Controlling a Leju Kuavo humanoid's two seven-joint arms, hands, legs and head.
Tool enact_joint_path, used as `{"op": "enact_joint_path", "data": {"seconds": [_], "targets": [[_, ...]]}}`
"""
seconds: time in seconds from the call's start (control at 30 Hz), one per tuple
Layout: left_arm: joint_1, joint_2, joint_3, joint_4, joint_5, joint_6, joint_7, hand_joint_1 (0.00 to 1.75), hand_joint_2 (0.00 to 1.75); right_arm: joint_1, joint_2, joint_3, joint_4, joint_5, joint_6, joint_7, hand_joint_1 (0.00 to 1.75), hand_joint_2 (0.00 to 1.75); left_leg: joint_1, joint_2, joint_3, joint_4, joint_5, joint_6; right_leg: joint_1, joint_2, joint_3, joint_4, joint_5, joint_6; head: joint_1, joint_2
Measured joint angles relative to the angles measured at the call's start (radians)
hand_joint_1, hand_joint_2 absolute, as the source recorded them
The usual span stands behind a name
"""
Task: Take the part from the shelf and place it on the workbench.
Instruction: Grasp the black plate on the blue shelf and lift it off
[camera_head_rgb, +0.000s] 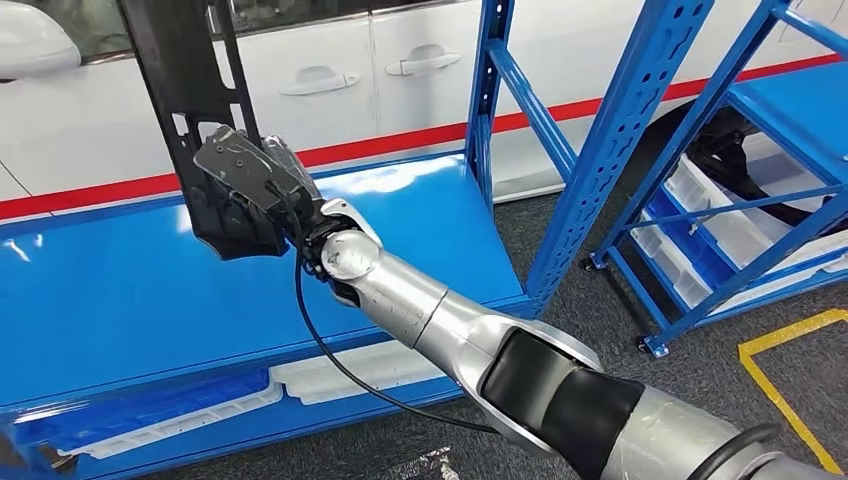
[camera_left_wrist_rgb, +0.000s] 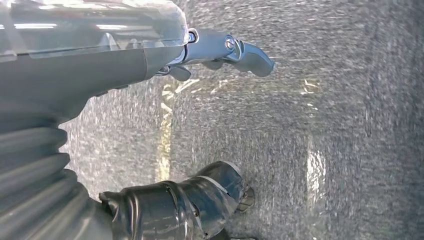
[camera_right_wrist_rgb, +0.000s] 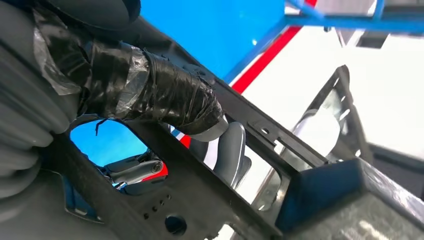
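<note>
At upper left of the head view, the right hand grips a tall black part above the blue shelf; its top could snag and twist loose. The left hand hangs empty, fingers apart.

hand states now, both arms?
Left hand: holds nothing, fingers apart over the grey floor.
Right hand: grips the black part above the blue shelf.

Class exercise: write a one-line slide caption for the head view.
Right hand grips the black part upright above the blue shelf.
</note>
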Motion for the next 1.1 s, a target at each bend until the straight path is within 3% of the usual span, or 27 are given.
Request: {"op": "enact_joint_path", "data": {"seconds": [0.1, 0.13, 0.17, 0.2, 0.27, 0.33, 0.43, 0.47, 0.53, 0.6, 0.63, 0.67, 0.73, 0.77, 0.8, 0.87, 0.9, 0.97, 1.0, 1.03, 1.1], "targets": [[-0.003, -0.002, 0.0, 0.0, 0.0, 0.003, 0.003, 0.0, 1.75, 0.001, -0.007, 0.0, -0.017, 0.0, 0.0, 0.002, 1.75, 1.75, 0.002, 0.003, -0.026, -0.003, 0.023, 0.01, 0.0, -0.002, -0.051, 0.163, -0.123, 0.007, 0.006, 0.0], [-0.002, -0.002, 0.0, 0.0, 0.0, 0.004, 0.005, 0.0, 1.75, 0.003, -0.01, 0.0, -0.02, 0.0, 0.001, 0.003, 1.75, 1.75, 0.001, 0.003, -0.038, 0.001, 0.028, 0.009, -0.001, -0.003, -0.06, 0.212, -0.146, 0.009, 0.007, 0.0], [-0.002, -0.003, 0.0, 0.0, -0.001, 0.004, 0.006, 0.0, 1.75, 0.004, -0.012, 0.0, -0.023, 0.0, 0.004, 0.004, 1.75, 1.75, 0.001, 0.003, -0.05, 0.007, 0.033, 0.008, -0.001, -0.003, -0.054, 0.232, -0.147, 0.01, 0.007, 0.0], [-0.002, -0.004, 0.0, 0.0, -0.001, 0.004, 0.007, 0.0, 1.75, 0.005, -0.014, 0.0, -0.026, 0.001, 0.008, 0.004, 1.75, 1.75, 0.002, 0.003, -0.062, 0.013, 0.037, 0.007, -0.002, -0.004, -0.032, 0.216, -0.131, 0.01, 0.007, 0.0], [-0.003, -0.005, 0.0, 0.0, -0.001, 0.004, 0.01, 0.0, 1.75, 0.006, -0.017, 0.0, -0.034, 0.008, 0.018, 0.005, 1.75, 1.75, 0.003, 0.003, -0.085, 0.029, 0.044, 0.0, -0.005, -0.004, 0.049, 0.103, -0.091, 0.008, 0.007, 0.0], [-0.003, -0.006, 0.0, 0.0, -0.001, 0.005, 0.011, 0.0, 1.75, 0.006, -0.018, 0.0, -0.045, 0.017, 0.024, 0.006, 1.75, 1.75, 0.002, 0.002, -0.1, 0.04, 0.053, -0.01, -0.002, -0.003, 0.107, 0.008, -0.079, 0.0, 0.007, 0.0], [-0.002, -0.006, 0.0, 0.0, 0.0, 0.005, 0.011, 0.0, 1.75, 0.006, -0.019, 0.001, -0.055, 0.031, 0.03, 0.008, 1.75, 1.75, 0.001, -0.001, -0.108, 0.038, 0.072, -0.028, 0.002, -0.002, 0.106, -0.013, -0.067, -0.019, 0.007, 0.0], [-0.002, -0.006, 0.0, 0.0, 0.001, 0.005, 0.011, 0.0, 1.75, 0.005, -0.019, 0.001, -0.057, 0.035, 0.032, 0.01, 1.75, 1.75, 0.002, -0.001, -0.114, 0.042, 0.066, -0.034, 0.001, -0.003, 0.098, -0.014, -0.059, -0.027, 0.006, 0.0], [0.0, -0.006, 0.0, 0.0, 0.001, 0.005, 0.011, 0.0, 1.75, 0.006, -0.019, 0.001, -0.064, 0.04, 0.035, 0.013, 1.75, 1.75, 0.005, 0.0, -0.138, 0.093, 0.001, -0.043, -0.002, -0.005, 0.078, -0.018, -0.037, -0.043, 0.006, 0.0], [0.0, -0.007, 0.0, 0.0, 0.001, 0.005, 0.011, 0.0, 1.75, 0.006, -0.019, 0.001, -0.07, 0.043, 0.039, 0.016, 1.75, 1.75, 0.005, 0.0, -0.169, 0.21, -0.095, -0.049, 0.0, -0.006, 0.052, -0.018, -0.016, -0.05, 0.006, 0.0], [-0.001, -0.007, 0.0, 0.0, 0.001, 0.005, 0.011, 0.0, 1.75, 0.006, -0.019, 0.001, -0.072, 0.045, 0.042, 0.017, 1.75, 1.75, 0.005, 0.0, -0.178, 0.268, -0.123, -0.05, 0.002, -0.006, 0.038, -0.017, -0.006, -0.052, 0.006, 0.0], [-0.001, -0.007, 0.0, 0.0, 0.001, 0.005, 0.011, 0.0, 1.75, 0.006, -0.019, 0.001, -0.073, 0.048, 0.045, 0.018, 1.75, 1.75, 0.004, 0.0, -0.176, 0.307, -0.128, -0.048, 0.005, -0.006, 0.024, -0.016, 0.004, -0.053, 0.006, 0.0], [-0.002, -0.008, 0.0, 0.0, 0.0, 0.005, 0.01, 0.0, 1.75, 0.007, -0.019, 0.002, -0.076, 0.052, 0.05, 0.02, 1.75, 1.75, -0.001, 0.0, -0.126, 0.292, -0.088, -0.035, 0.012, -0.005, -0.002, -0.015, 0.023, -0.055, 0.006, 0.0], [-0.004, -0.008, 0.0, 0.0, 0.0, 0.005, 0.009, 0.0, 1.75, 0.007, -0.019, 0.002, -0.078, 0.053, 0.052, 0.021, 1.75, 1.75, -0.006, -0.001, -0.078, 0.238, -0.066, -0.022, 0.014, -0.005, -0.013, -0.015, 0.033, -0.055, 0.006, 0.0], [-0.007, -0.006, 0.0, 0.0, 0.0, 0.006, 0.009, 0.0, 1.75, 0.008, -0.019, 0.002, -0.082, 0.053, 0.053, 0.022, 1.75, 1.75, -0.012, -0.001, -0.025, 0.166, -0.063, -0.005, 0.016, -0.005, -0.022, -0.016, 0.042, -0.055, 0.006, 0.0], [-0.011, -0.004, 0.0, 0.0, -0.001, 0.006, 0.008, 0.0, 1.75, 0.007, -0.02, 0.002, -0.089, 0.054, 0.056, 0.023, 1.75, 1.75, -0.024, -0.001, 0.058, 0.041, -0.08, 0.015, 0.013, -0.008, -0.026, -0.022, 0.06, -0.049, 0.006, 0.0], [-0.013, -0.003, 0.0, 0.0, -0.002, 0.007, 0.007, 0.0, 1.75, 0.007, -0.02, 0.002, -0.092, 0.054, 0.058, 0.023, 1.75, 1.75, -0.029, -0.002, 0.074, 0.009, -0.086, 0.019, 0.01, -0.01, -0.025, -0.028, 0.068, -0.044, 0.006, 0.0], [-0.012, -0.002, 0.0, 0.0, -0.002, 0.007, 0.007, 0.0, 1.75, 0.006, -0.021, 0.002, -0.093, 0.055, 0.064, 0.022, 1.75, 1.75, -0.032, -0.002, 0.077, -0.015, -0.06, 0.02, 0.005, -0.011, -0.023, -0.041, 0.085, -0.032, 0.006, 0.0], [-0.012, -0.002, 0.0, 0.0, -0.002, 0.008, 0.007, 0.0, 1.75, 0.005, -0.022, 0.002, -0.094, 0.055, 0.066, 0.023, 1.75, 1.75, -0.029, 0.0, 0.076, -0.027, -0.045, 0.023, 0.005, -0.009, -0.027, -0.039, 0.076, -0.026, 0.006, 0.0], [-0.013, -0.001, 0.0, 0.0, -0.002, 0.008, 0.008, 0.0, 1.75, 0.005, -0.023, 0.002, -0.095, 0.055, 0.067, 0.023, 1.75, 1.75, -0.025, 0.003, 0.07, -0.037, -0.029, 0.027, 0.005, -0.008, -0.035, -0.021, 0.047, -0.02, 0.006, 0.0], [-0.013, -0.002, 0.0, 0.0, -0.002, 0.007, 0.008, 0.0, 1.75, 0.006, -0.025, 0.003, -0.095, 0.056, 0.068, 0.023, 1.75, 1.75, -0.018, 0.008, 0.046, -0.041, -0.003, 0.029, 0.0, -0.007, -0.062, 0.074, -0.052, -0.007, 0.007, 0.0]]}}
